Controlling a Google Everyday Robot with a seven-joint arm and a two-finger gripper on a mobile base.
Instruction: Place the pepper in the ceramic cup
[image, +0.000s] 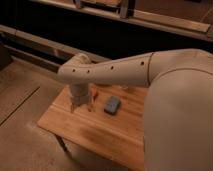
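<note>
The pepper (95, 92) is a small red-orange sliver lying on the wooden table (85, 127), near its far edge. My gripper (81, 106) hangs straight down just left of it and slightly nearer, well above the tabletop. Its fingers stand apart and I see nothing between them. Under my forearm a small pale shape peeks out, which seems to be the ceramic cup (123, 88). The arm hides most of it.
A blue-grey rectangular pad (112, 105) lies right of the gripper. My white arm and shoulder (175, 100) cover the right side of the table. A dark wall with rails runs behind, and bare floor lies to the left.
</note>
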